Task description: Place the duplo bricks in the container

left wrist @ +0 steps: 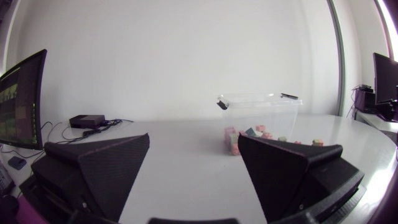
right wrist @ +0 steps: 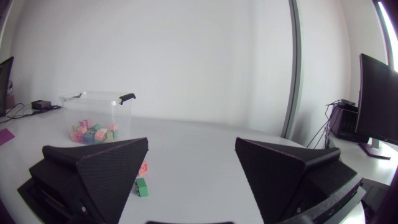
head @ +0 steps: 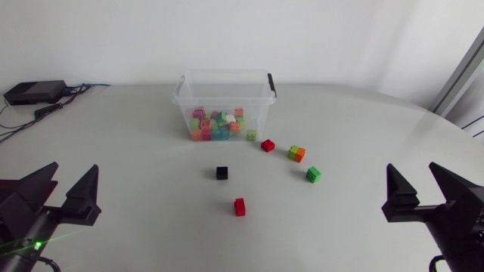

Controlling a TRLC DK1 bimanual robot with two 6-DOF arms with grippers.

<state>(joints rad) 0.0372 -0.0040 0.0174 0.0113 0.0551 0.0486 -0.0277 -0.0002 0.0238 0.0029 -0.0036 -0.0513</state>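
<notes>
Clear container [head: 224, 94] at the far middle of the table [head: 128, 143], holding a heap of mixed duplo bricks [head: 218, 125]. Loose in front of it: a red brick [head: 268, 146] beside its near right corner, a green-and-orange pair [head: 296, 153], a green brick [head: 313, 174], a black brick [head: 221, 173] and, nearest the arms, a second red brick [head: 240, 207]. Left gripper [head: 73, 171] and right gripper [head: 413, 169] at the near corners, fingers spread wide, holding nothing

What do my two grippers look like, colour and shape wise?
Both the left gripper and right gripper are matte black, each with two broad, wedge-shaped, finely textured fingers. A green light glows on the left arm.
</notes>
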